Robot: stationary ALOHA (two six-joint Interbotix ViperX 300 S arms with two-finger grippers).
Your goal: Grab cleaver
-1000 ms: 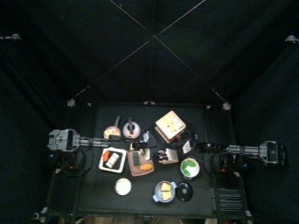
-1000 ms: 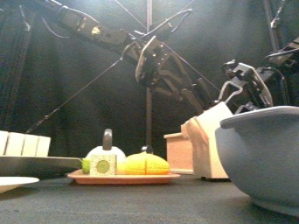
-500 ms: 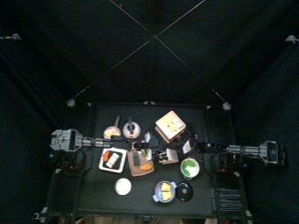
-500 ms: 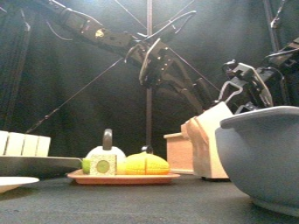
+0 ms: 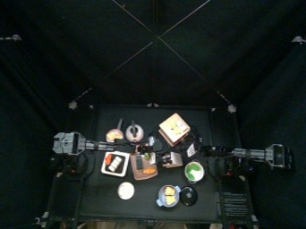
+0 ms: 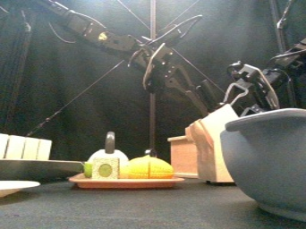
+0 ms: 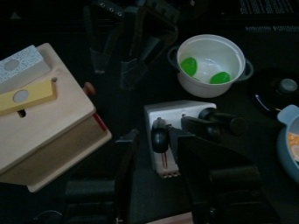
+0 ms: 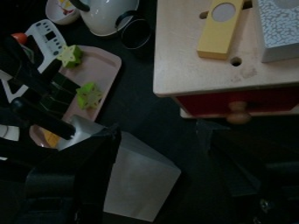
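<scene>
The left gripper [image 7: 153,181] hangs low over the middle of the table with its jaws spread apart, holding nothing. Straight ahead of it, just off the fingertips, stands the knife block: a pale grey block with dark handles running back toward the gap between the jaws. I cannot make out contact between jaws and cleaver.

The knife block stands just beside the wooden box [image 7: 47,122], off the box's front corner and apart from it by a narrow strip of dark table. From above, the knife block stands in front of the wooden box [image 5: 176,128].

The right gripper [image 8: 140,199] hovers over the same knife block [image 8: 140,179] from the other side, near the wooden box [image 8: 222,52]; whether it grips anything I cannot tell.

A white bowl [image 7: 212,66] with green pieces in it stands on the far side of the knife block from the box.
</scene>
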